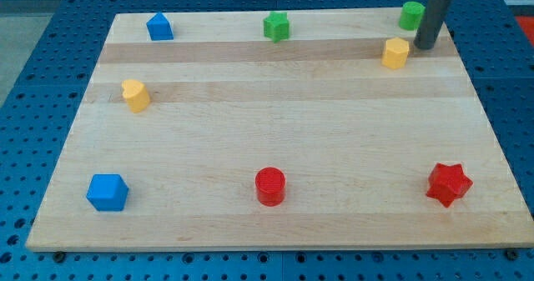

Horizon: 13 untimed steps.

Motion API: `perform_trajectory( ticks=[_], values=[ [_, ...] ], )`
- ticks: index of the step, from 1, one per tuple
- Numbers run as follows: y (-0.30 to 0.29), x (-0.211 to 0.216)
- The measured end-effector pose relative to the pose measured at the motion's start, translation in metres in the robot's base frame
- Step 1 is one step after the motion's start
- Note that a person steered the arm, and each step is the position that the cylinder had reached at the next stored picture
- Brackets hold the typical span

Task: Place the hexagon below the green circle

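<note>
The yellow hexagon (395,52) lies near the view's top right, just below and slightly left of the green circle (410,16), with a small gap between them. My tip (425,46) stands right beside the hexagon on its right, close to it or just touching. It is also just below and to the right of the green circle. The dark rod rises from there out of the view's top and covers the green circle's right edge.
The wooden board (267,131) also holds a blue house-shaped block (159,27), a green star (276,26), a yellow heart-like block (135,95), a blue cube (108,192), a red circle (270,186) and a red star (449,183). The board's right edge is close to my tip.
</note>
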State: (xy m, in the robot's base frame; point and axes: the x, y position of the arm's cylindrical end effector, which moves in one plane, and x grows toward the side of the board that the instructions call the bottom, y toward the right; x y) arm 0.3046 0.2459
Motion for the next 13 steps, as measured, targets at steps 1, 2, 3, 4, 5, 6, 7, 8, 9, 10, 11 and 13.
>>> perform_trajectory(
  ticks=[1,2,3,4,5,6,7,8,9,10,11,13],
  values=[
    [0.011,0.034],
    [-0.021,0.055],
    [-0.060,0.058],
    [-0.065,0.051],
    [-0.065,0.033],
    [-0.066,0.020],
    [-0.087,0.018],
    [-0.092,0.011],
    [-0.085,0.000],
    [-0.073,-0.008],
    [-0.057,-0.009],
    [-0.041,-0.009]
  ],
)
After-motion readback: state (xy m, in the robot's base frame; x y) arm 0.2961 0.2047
